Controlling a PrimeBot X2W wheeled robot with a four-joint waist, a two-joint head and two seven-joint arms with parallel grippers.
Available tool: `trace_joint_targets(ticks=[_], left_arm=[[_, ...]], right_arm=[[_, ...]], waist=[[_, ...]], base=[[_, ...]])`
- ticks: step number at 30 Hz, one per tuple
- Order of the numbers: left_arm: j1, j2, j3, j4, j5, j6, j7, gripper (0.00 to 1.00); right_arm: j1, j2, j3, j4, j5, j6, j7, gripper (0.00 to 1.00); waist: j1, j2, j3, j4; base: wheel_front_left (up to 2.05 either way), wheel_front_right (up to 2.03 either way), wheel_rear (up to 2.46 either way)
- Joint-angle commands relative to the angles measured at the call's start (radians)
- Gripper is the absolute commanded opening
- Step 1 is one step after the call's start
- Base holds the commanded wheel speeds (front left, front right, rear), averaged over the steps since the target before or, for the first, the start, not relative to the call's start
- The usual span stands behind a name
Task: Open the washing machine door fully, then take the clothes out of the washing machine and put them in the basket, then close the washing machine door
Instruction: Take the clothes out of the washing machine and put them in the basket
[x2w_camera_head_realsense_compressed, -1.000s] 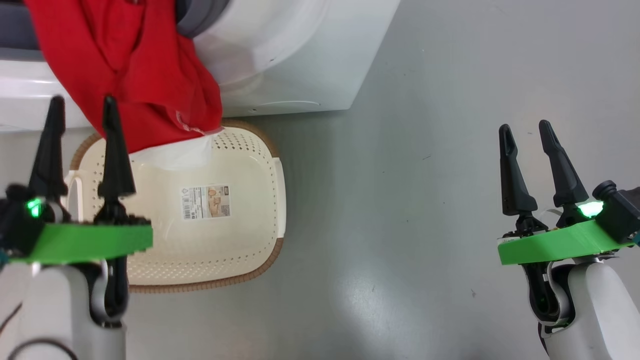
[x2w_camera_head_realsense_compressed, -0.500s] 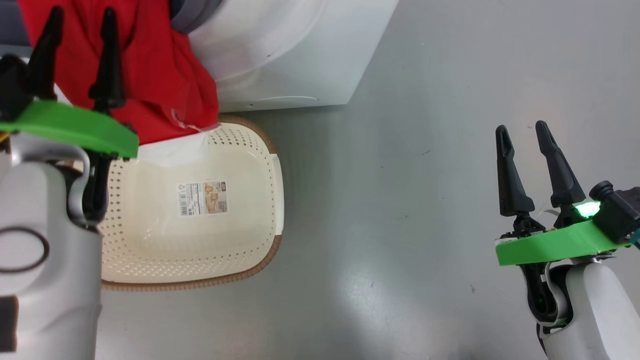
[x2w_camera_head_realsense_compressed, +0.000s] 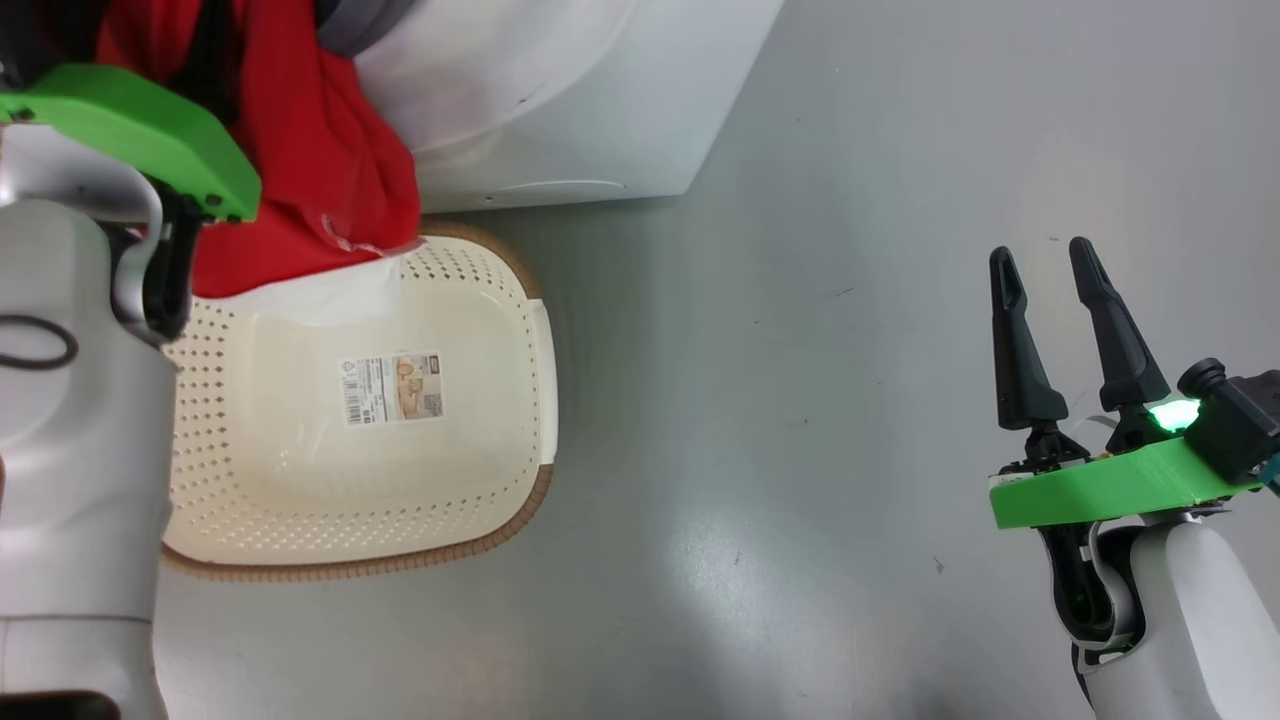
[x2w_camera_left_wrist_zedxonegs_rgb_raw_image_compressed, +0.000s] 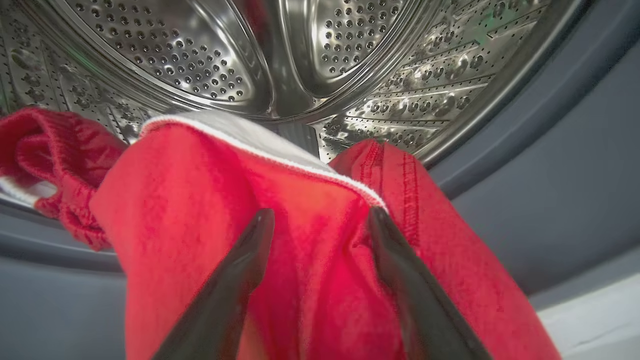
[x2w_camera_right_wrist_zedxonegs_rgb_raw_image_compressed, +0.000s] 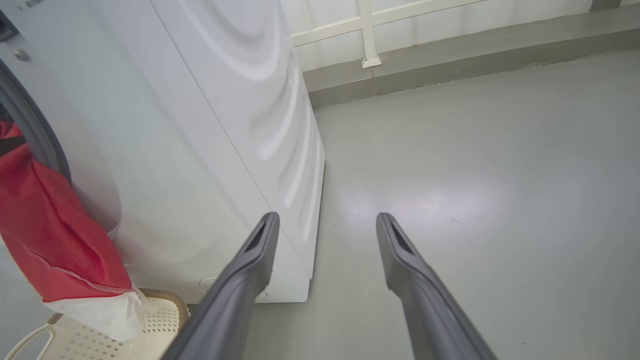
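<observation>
Red clothes (x2w_camera_head_realsense_compressed: 320, 170) hang out of the washing machine (x2w_camera_head_realsense_compressed: 560, 100) and down to the cream basket (x2w_camera_head_realsense_compressed: 500, 400), a white end (x2w_camera_head_realsense_compressed: 330, 300) resting on its back rim. In the left wrist view my left gripper (x2w_camera_left_wrist_zedxonegs_rgb_raw_image_compressed: 321, 214) is open at the mouth of the steel drum (x2w_camera_left_wrist_zedxonegs_rgb_raw_image_compressed: 200, 65), its fingers spread over the red clothes (x2w_camera_left_wrist_zedxonegs_rgb_raw_image_compressed: 200, 210) draped across the grey gasket (x2w_camera_left_wrist_zedxonegs_rgb_raw_image_compressed: 525, 175). My right gripper (x2w_camera_head_realsense_compressed: 1042, 250) stands open and empty over bare floor at the right. The washing machine door is out of view.
The basket sits on the grey floor right below the machine's front, a sticker (x2w_camera_head_realsense_compressed: 392, 388) on its base. In the right wrist view a low ledge and white railing (x2w_camera_right_wrist_zedxonegs_rgb_raw_image_compressed: 367, 35) run behind the machine (x2w_camera_right_wrist_zedxonegs_rgb_raw_image_compressed: 200, 125).
My left arm has reached forward from over the basket up to the drum's mouth, its fingers now over the red clothes. The head view has shifted slightly. The right arm has stayed put.
</observation>
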Motion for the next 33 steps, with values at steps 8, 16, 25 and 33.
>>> trace_joint_targets(ticks=[8, 16, 25, 33], left_arm=[[-0.094, 0.057, -0.014, 0.136, 0.018, 0.0, -0.024, 1.0], [-0.141, 0.054, -0.036, 0.243, 0.01, -0.003, -0.08, 0.0], [-0.119, 0.043, -0.051, 0.274, -0.024, -0.006, -0.152, 0.0], [0.041, 0.03, -0.069, 0.173, -0.081, -0.007, -0.173, 0.0]], right_arm=[[-0.004, 0.002, 0.023, -0.026, 0.008, 0.007, -0.006, 1.0], [-0.003, 0.002, 0.02, -0.028, 0.008, 0.007, -0.006, 1.0], [0.006, 0.002, 0.012, -0.029, 0.005, 0.007, -0.006, 1.0], [0.021, 0.002, 0.006, -0.031, 0.005, 0.007, -0.006, 1.0]], waist=[[0.0, 0.0, 0.005, -0.005], [0.0, 0.0, 0.002, -0.004], [0.0, 0.0, -0.014, 0.008], [0.0, 0.0, -0.036, 0.022]], base=[[0.0, 0.0, 0.0], [0.0, 0.0, 0.0], [0.0, 0.0, 0.0], [0.0, 0.0, 0.0]])
